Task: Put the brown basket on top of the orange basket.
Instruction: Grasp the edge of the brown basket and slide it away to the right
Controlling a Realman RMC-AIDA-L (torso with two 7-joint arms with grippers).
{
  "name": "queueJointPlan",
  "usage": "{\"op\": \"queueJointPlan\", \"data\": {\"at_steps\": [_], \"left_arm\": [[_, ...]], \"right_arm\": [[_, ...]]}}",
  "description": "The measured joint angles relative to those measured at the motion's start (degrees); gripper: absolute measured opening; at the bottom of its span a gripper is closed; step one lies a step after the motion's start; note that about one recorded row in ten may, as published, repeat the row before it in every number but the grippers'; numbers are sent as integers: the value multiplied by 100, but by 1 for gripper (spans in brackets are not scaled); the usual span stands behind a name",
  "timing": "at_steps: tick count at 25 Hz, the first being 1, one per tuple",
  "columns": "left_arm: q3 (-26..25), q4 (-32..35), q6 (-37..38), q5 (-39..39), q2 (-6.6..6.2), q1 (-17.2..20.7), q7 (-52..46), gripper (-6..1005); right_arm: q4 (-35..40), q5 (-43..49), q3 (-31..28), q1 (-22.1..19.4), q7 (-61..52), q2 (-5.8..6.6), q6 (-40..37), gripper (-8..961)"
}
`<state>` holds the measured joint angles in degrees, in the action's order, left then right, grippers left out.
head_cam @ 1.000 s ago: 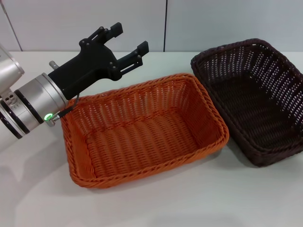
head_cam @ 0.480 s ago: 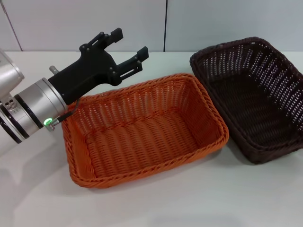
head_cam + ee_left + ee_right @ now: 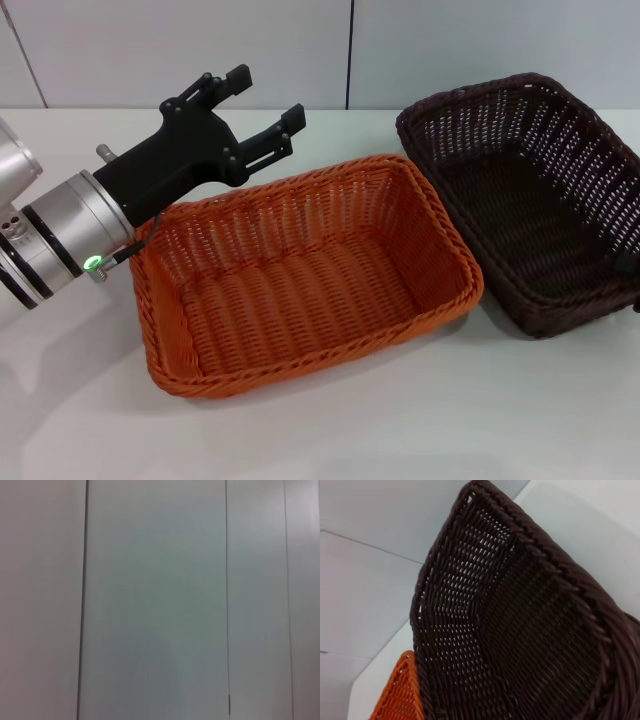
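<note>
The orange basket sits in the middle of the white table. To its right the brown basket is tilted, close to the orange basket's right rim; it fills the right wrist view, with an orange corner beside it. Only a dark bit of my right gripper shows at the picture's right edge, on the brown basket's right rim. My left gripper hovers open and empty above the orange basket's far left corner.
The table is bare white in front of both baskets. A pale panelled wall stands behind them. The left wrist view shows only that wall.
The brown basket has risen a little and shifted left toward the orange basket. My left gripper has drifted slightly left, still open.
</note>
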<state>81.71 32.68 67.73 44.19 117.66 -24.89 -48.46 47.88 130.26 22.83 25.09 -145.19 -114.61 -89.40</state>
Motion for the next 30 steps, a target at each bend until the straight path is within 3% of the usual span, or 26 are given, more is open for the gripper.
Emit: {"op": "queueJointPlan", "data": {"at_steps": [8, 20, 30], "left_arm": [[-15, 9, 13, 2, -15, -6, 11, 842], [6, 36, 92, 2, -15, -1, 12, 842], [-41, 12, 236, 2, -15, 56, -4, 842]], "right_arm": [[-42, -28, 28, 55, -14, 23, 73, 817], [-587, 95, 29, 176, -39, 276, 325, 776], [-583, 145, 15, 108, 21, 306, 365, 722]]}}
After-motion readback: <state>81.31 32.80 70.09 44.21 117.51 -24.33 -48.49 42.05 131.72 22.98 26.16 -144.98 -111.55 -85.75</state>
